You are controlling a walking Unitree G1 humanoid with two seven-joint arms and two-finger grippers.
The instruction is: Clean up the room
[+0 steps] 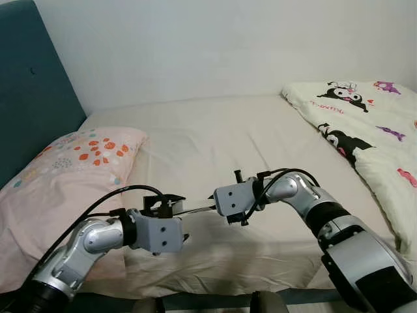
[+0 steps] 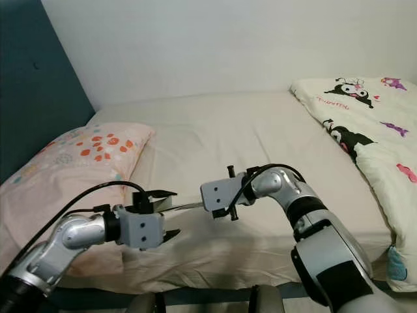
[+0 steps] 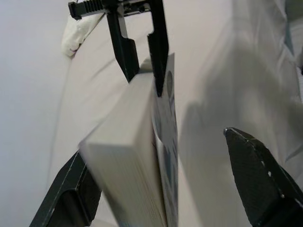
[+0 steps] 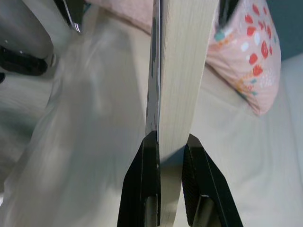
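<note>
Bed (image 1: 215,130): fills the frame centre, pale sheet, bare mid-section under both arms.
Quilt (image 1: 371,124): cartoon-print, bunched at right edge, well apart from the grippers.
Headboard (image 1: 32,91): teal, upper left.
Pillow (image 1: 71,169): pink w/ orange-red spots, left side, just beside the left arm.
Book (image 3: 142,142): task item, held edge-on above the sheet at lower centre, between the two grippers; pale page block w/ dark-printed cover.
Right gripper (image 4: 173,146): fingers clamped tight on one end of the book, carrying it alone as far as I can see.
Left gripper (image 3: 156,184): fingers spread wide, one each side of the book's other end, not touching yet.
Why so: looks like a hand-over, right to left; book kept edge-on so the wide-spread fingers can straddle it.
In the way: nothing between grippers; pillow close on the left, could crowd the left arm's swing.
Risk: if right lets go before left closes, book drops on the sheet.
</note>
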